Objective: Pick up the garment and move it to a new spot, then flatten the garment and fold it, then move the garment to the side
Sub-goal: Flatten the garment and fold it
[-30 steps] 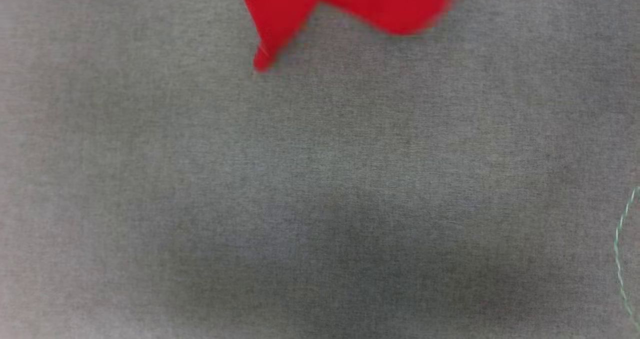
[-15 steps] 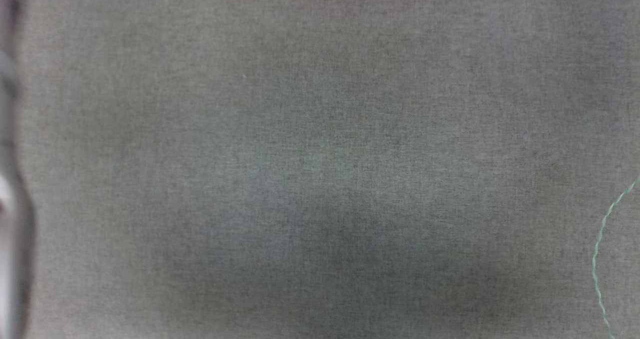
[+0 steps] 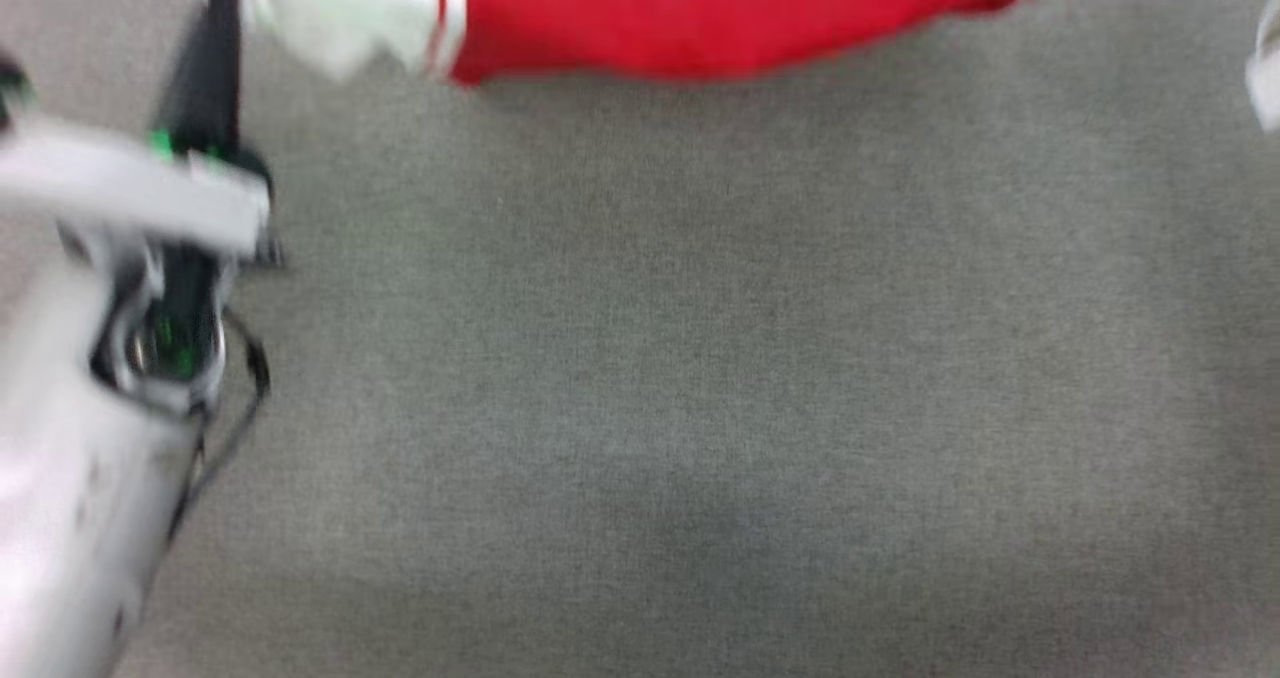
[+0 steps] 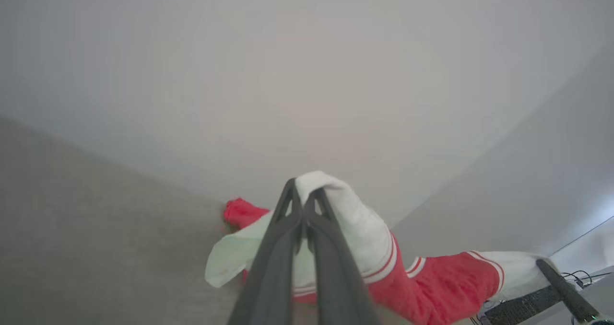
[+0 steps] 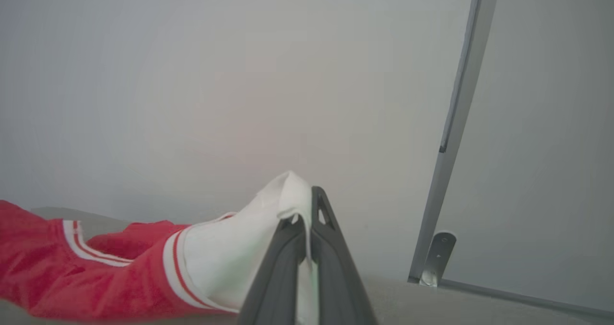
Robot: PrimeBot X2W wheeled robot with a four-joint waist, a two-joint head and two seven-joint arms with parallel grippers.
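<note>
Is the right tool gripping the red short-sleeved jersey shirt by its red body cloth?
No, the right tool is shut on the white sleeve end of the shirt, past its striped band.

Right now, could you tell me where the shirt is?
Head view: the shirt spans the top edge, sleeves pinched by the left claw and right claw.

Head view downward — perhaps steeply, wrist views hugging left hand [image 4: 302, 193], right hand [image 5: 307, 205], all share garment [image 3: 700, 18]

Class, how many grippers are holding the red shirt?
2: the left gripper, shut on the garment at one white sleeve end, and the right gripper, shut on the other.
</note>
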